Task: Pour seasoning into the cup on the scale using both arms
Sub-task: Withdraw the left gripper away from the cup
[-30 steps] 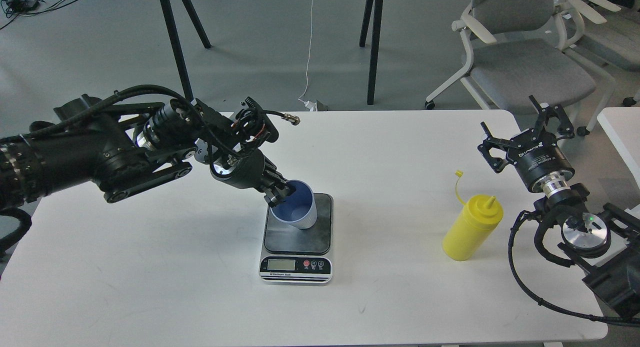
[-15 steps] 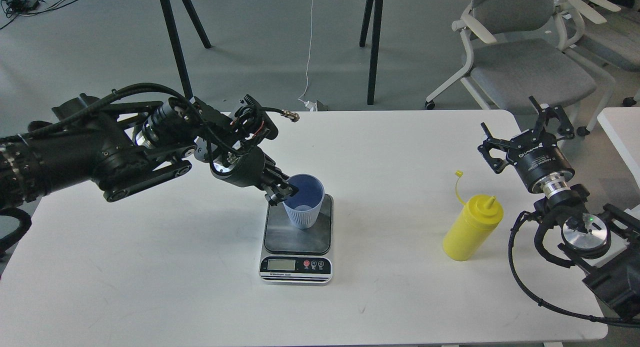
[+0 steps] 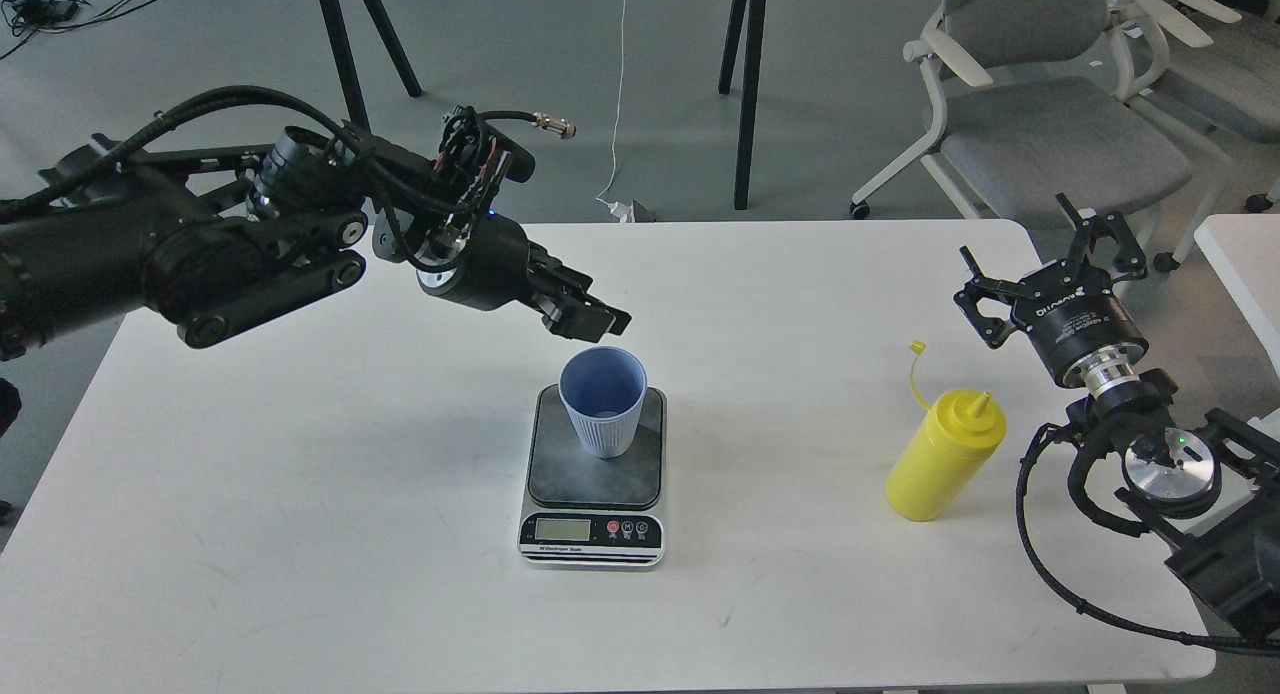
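Note:
The light blue ribbed cup (image 3: 602,402) stands upright on the dark plate of the scale (image 3: 596,479) at the table's middle. My left gripper (image 3: 592,319) hovers just above and behind the cup's rim, apart from it, empty, its fingers slightly parted. The yellow seasoning bottle (image 3: 943,457) stands upright at the right, its tethered cap hanging off to the left of the open nozzle. My right gripper (image 3: 1045,264) is open and empty, a little behind and to the right of the bottle, not touching it.
The white table (image 3: 300,494) ends just right of the bottle, under my right arm. Grey office chairs (image 3: 1050,124) and black table legs (image 3: 745,94) stand on the floor behind. A second white table's corner (image 3: 1245,264) shows at far right.
My left gripper set the tilted cup upright on the scale, let go of its rim, and rose up and back. The right arm and the bottle have not moved.

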